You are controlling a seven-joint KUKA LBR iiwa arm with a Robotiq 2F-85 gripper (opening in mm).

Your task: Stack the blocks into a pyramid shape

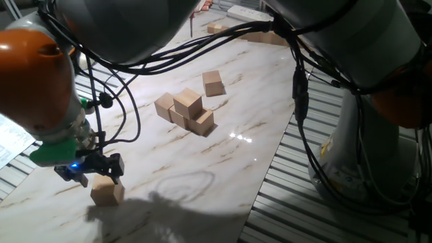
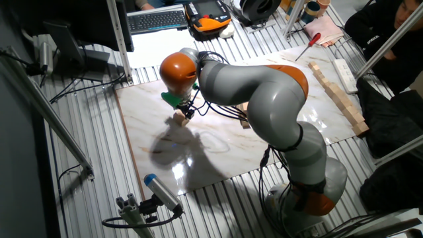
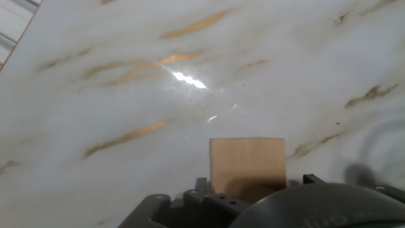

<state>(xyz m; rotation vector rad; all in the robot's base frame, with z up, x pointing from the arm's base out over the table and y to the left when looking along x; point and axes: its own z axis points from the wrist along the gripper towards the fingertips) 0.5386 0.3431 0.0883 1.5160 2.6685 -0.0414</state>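
Observation:
One tan wooden block rests on the marble table at the near left. My gripper hovers just above and behind it, jaws spread wider than the block and not touching it. In the hand view the block lies low in the middle, just ahead of the hand's dark body. A cluster of blocks sits mid-table, with one block on top of the others. A single block lies behind the cluster. In the other fixed view the gripper is over the block, and the arm hides most of the cluster.
A long joined row of tan cubes lies along the table's far edge, also in one fixed view. Black cables hang from the arm over the table. The table's right edge drops to a slatted metal surface.

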